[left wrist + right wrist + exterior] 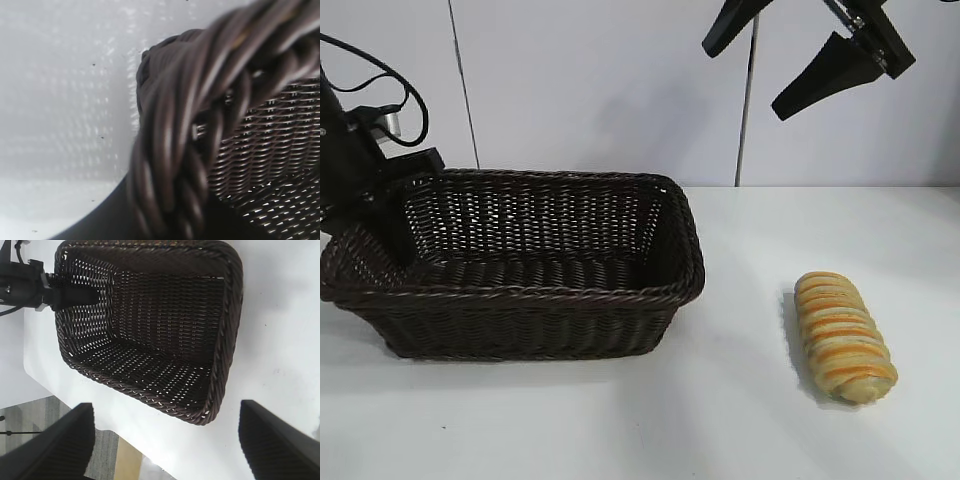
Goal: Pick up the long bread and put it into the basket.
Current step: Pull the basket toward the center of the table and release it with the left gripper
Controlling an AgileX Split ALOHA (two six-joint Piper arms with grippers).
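Observation:
The long bread (843, 337), a tan loaf with orange-brown stripes, lies on the white table to the right of the basket (650, 262); neither wrist view shows it. My right gripper (745, 80) hangs open and empty high above the gap between basket and bread. In its own view the right gripper (166, 407) looks down on the empty basket (227, 335). My left gripper (400, 230) is shut on the basket's left end wall, one finger inside. The braided rim (200, 115) fills the left wrist view, with the left gripper (165, 222) dark beneath it.
The white table (770, 430) stretches round the bread and in front of the basket. A white wall (600, 90) stands behind. The right wrist view shows the table's edge and floor (55, 415) beyond the basket.

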